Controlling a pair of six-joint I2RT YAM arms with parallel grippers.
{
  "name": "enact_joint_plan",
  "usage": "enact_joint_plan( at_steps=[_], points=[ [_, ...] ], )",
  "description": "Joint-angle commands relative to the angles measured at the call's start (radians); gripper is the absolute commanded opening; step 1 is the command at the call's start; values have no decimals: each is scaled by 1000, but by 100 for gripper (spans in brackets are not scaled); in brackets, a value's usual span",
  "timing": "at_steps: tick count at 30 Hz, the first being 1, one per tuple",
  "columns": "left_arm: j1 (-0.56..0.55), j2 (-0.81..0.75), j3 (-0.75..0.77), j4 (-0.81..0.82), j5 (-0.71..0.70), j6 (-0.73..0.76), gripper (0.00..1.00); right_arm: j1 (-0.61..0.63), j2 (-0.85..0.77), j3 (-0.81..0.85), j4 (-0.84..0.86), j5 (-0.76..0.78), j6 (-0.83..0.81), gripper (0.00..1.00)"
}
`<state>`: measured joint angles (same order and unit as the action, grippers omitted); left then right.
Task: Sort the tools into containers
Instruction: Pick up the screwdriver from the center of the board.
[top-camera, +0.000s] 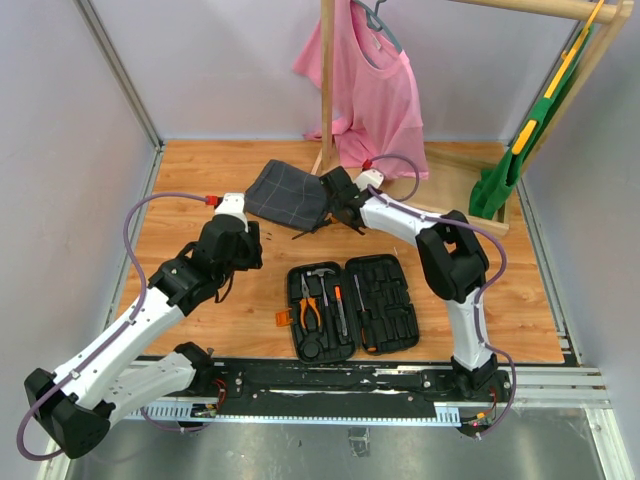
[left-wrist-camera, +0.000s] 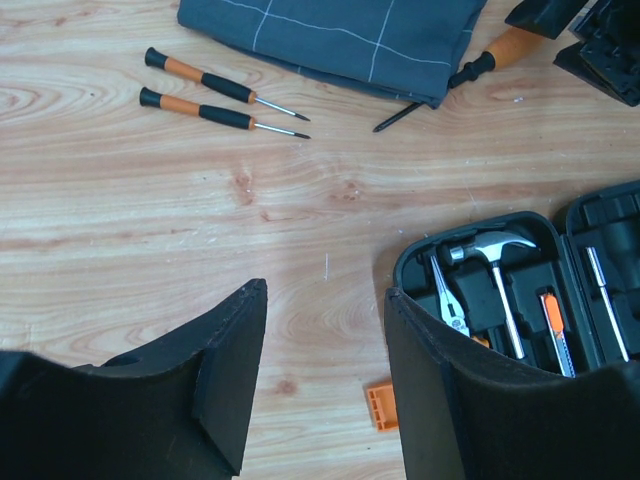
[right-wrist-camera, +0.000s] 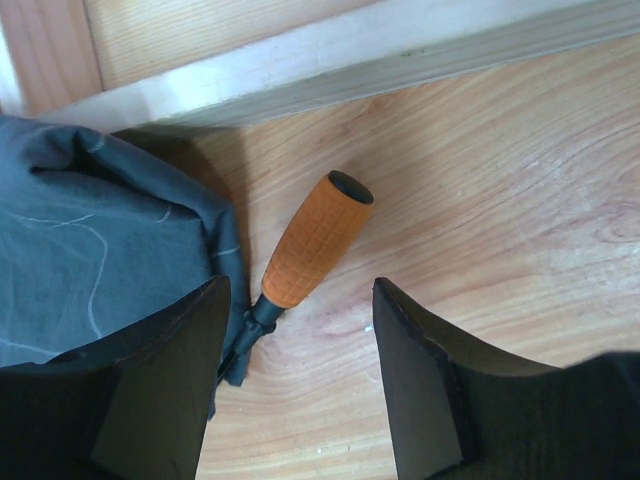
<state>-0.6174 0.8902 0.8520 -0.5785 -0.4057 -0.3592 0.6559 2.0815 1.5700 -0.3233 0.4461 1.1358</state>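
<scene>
The black tool case (top-camera: 385, 300) lies open near the front, with a hammer (left-wrist-camera: 495, 245) and pliers (left-wrist-camera: 450, 300) in its left half. Two slim orange-and-black screwdrivers (left-wrist-camera: 218, 86) (left-wrist-camera: 215, 113) lie side by side on the wood by the cloth. A thicker screwdriver with an orange handle (right-wrist-camera: 315, 240) lies at the cloth's corner, its shaft partly under the fabric. My right gripper (right-wrist-camera: 300, 285) hangs open with that handle between its fingers, touching nothing. Left of the case, my left gripper (left-wrist-camera: 325, 290) is open over bare wood.
A dark grey checked cloth (top-camera: 290, 193) lies at the back middle. A wooden rack beam (right-wrist-camera: 350, 60) runs just beyond the thick screwdriver, with a pink shirt (top-camera: 375, 90) hanging above. A small orange clasp sticks out from the case's left edge.
</scene>
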Motion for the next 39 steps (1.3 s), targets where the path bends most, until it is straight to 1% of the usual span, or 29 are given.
enact_joint_plan(
  at_steps=[1,11,14,18,22,26,29,32,36,39],
  points=[
    [5,0,-8,21,-1,13,55,-19,54,40,-55,20,32,60],
    [5,5,-8,20,-1,13,55,-30,121,88,-68,15,23,60],
    [5,8,-8,20,-1,14,55,-36,136,96,-71,10,22,59],
    [5,13,-8,20,2,16,55,-45,149,98,-70,-7,16,55],
    [5,18,-8,22,3,16,55,-52,134,79,-71,-60,20,48],
    [5,22,-8,23,6,16,55,-52,77,4,-24,-69,26,35],
    [5,27,-8,22,7,18,55,-54,30,-54,10,-70,34,28],
    [5,29,-8,22,9,17,54,-56,-24,-113,56,-77,44,26],
    [6,25,-7,23,9,16,54,-63,-94,-202,165,-111,61,21],
    [5,17,-8,23,8,16,54,-67,-177,-265,247,-119,61,18]
  ],
)
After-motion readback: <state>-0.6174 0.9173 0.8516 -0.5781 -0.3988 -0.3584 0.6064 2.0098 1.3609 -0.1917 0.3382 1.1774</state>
